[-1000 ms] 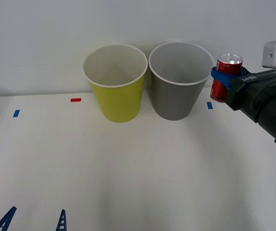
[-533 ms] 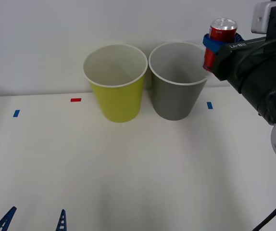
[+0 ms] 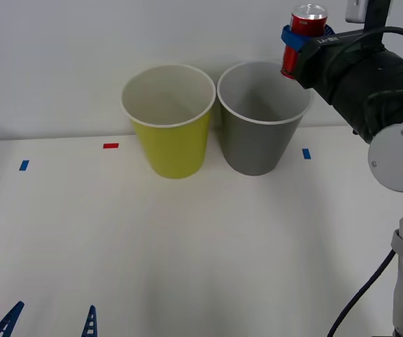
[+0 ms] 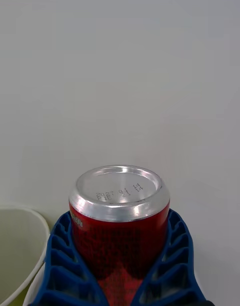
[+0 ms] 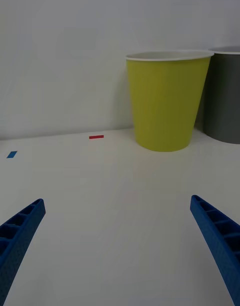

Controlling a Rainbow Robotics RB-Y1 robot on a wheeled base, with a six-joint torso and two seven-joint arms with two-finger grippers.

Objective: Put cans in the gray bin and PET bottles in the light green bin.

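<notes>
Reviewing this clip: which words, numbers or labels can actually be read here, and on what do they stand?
Stamped code on the silver end of the can, held in the right pincer: the top line reads roughly "2027 01 14", the line below is less clear.
White lettering on the can's red side: mostly hidden, unreadable.
White lettering on the right arm: too small to read.
Gray bin, light green bin, parked left pincer: no text.

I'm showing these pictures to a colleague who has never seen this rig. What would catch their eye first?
Most likely the red can, clamped upright in the right gripper and held high by the far right rim of the gray bin. Next, that bin and the light green bin standing side by side at the back of the white table. The left gripper waits open, low over the table's near left.
</notes>
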